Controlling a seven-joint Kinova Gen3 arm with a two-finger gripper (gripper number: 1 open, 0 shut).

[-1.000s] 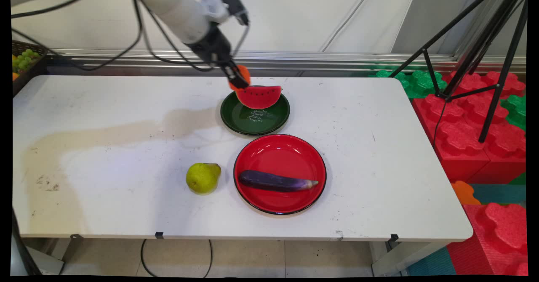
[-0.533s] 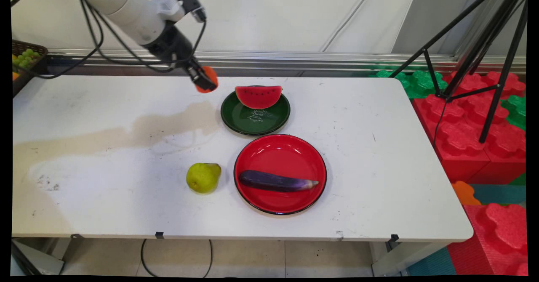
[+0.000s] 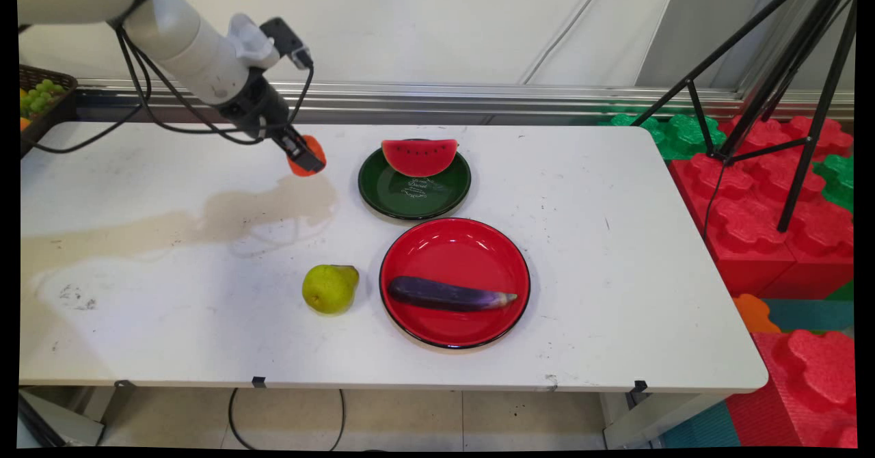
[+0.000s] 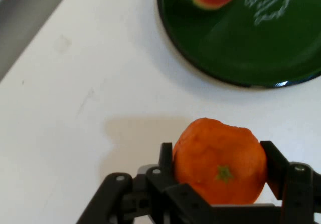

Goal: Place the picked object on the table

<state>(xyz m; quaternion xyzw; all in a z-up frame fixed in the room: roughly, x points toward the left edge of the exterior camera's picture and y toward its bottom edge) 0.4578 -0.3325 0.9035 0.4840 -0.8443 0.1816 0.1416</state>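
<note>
Orange and round, a dimpled tangerine sits clamped between the two fingers of the black two-finger gripper, above the white table, just left of the dark green round plate bearing a red watermelon slice.

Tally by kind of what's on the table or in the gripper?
Fruit: 3 (orange in the gripper, watermelon slice, pear)
Vegetable: 1 (eggplant)
Plates: 2 (green plate, red plate)
Total: 6
</note>
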